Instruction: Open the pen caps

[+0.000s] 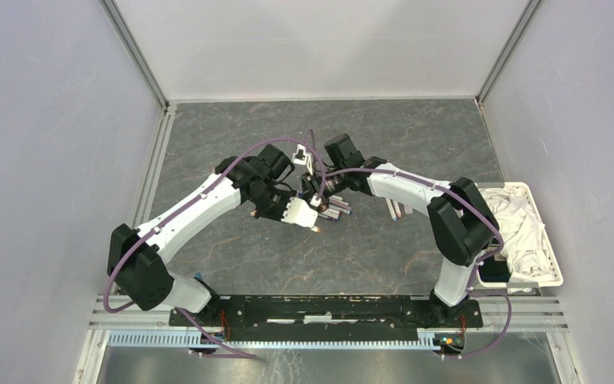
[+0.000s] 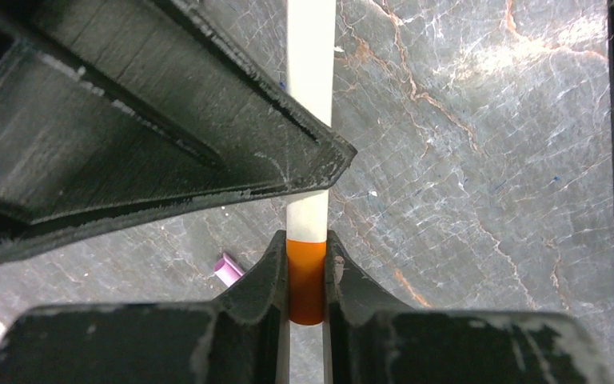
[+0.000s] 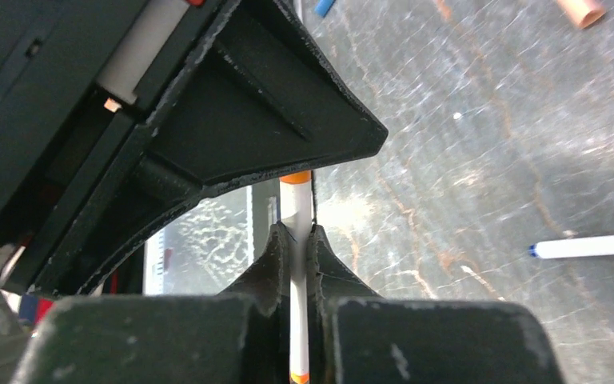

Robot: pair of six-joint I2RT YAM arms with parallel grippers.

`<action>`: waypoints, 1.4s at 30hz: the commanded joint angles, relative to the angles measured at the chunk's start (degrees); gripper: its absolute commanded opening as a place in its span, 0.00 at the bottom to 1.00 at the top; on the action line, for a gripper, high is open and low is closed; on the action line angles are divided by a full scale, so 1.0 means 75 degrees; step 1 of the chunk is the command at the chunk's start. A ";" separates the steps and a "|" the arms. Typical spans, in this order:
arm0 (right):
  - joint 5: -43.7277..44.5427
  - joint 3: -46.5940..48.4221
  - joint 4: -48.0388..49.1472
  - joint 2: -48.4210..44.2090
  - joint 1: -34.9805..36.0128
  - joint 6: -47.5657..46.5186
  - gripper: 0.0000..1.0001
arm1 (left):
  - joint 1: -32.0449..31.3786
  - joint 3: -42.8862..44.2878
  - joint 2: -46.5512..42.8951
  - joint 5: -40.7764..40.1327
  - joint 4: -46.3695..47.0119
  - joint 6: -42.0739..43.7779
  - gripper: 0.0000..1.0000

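Item one, the grey marbled table (image 1: 368, 256), carrying everything. Item two, my left arm (image 1: 200, 204) and right arm (image 1: 416, 192), meeting over the table's middle. Item three, a white basket (image 1: 558, 280) at the table's right edge, holding a crumpled white cloth (image 1: 520, 224). Item four, my left gripper (image 2: 306, 252), clamped on the orange cap (image 2: 306, 284). Item five, my right gripper (image 3: 296, 240), clamped on the white barrel of the same pen (image 2: 310, 80), held in the air between the two above the middle of the table. The cap appears seated against the barrel, so I judge the pull is not yet made. Handling: light, stiff plastic, smooth and likely slippery. The barrel is thin and could slide through my fingers unless pinched squarely across its width. The cap is short, so the hold belongs on its body, just clear of the seam. The pull should run straight along the pen's axis, since bending may jam or flick it. Item six, a loose pen with a blue tip (image 3: 588, 246) lying on the table, with a few more near the centre, too small to count. Item seven, loose caps on the table: purple (image 2: 227, 269), blue (image 3: 324, 8) and pale orange (image 3: 582, 11).
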 commanded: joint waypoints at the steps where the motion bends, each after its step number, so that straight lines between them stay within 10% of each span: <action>1: 0.0476 -0.0097 -0.0847 -0.0333 -0.0118 -0.0955 0.00 | 0.0930 0.0705 0.0126 -0.0040 -0.0206 0.0276 0.02; 17: 0.1428 -0.1030 -0.1551 -0.1322 -0.0741 -0.1670 0.00 | 0.2311 0.0192 0.0034 -0.0590 0.0325 0.1140 0.02; 30: 0.8624 -0.1895 -0.0759 -0.2205 -0.2170 -0.0179 0.00 | 0.1666 -0.2415 -0.0219 0.0137 0.2361 -0.1098 0.05; 42: 1.0440 -0.2600 0.0141 -0.2305 -0.2676 -0.0161 0.00 | 0.1616 -0.2762 0.0761 -0.0428 0.3444 -0.1717 0.24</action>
